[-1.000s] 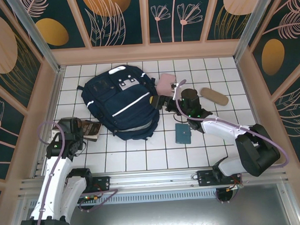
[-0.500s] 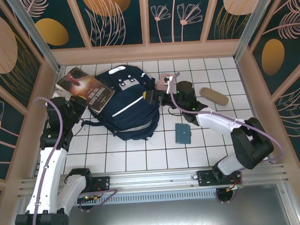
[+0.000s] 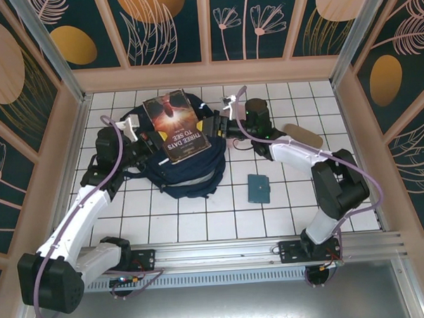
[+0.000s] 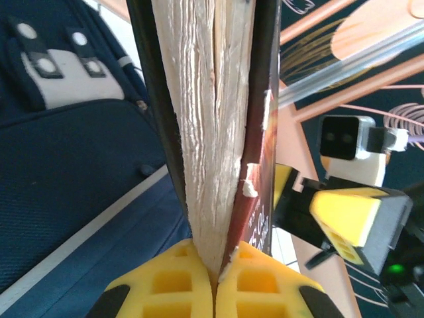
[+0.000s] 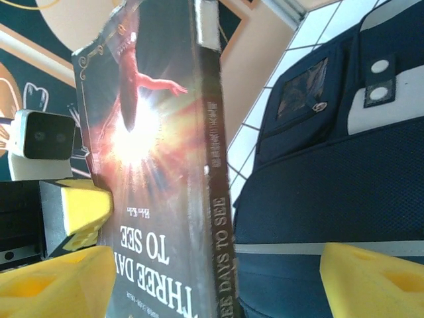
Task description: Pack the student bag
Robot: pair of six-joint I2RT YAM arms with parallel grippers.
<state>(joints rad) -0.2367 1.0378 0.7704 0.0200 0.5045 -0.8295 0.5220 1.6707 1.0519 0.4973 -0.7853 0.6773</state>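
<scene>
The book (image 3: 177, 125) hides the upper part of the student bag (image 3: 188, 175) from you, so its opening cannot be made out. The bag lies on the tiles between the arms. Your left gripper (image 4: 215, 275) is clamped on the book's page edge. Your right gripper (image 5: 215, 281) stands spread at the bag's right side, gripping nothing. Its arm covers one end of a tan pouch (image 3: 306, 136), and a teal wallet (image 3: 258, 189) lies nearby.

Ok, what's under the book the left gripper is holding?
The student bag lies under the book, which the left gripper holds over it. From above, the book covers the bag's upper middle, so any opening there cannot be seen.
</scene>
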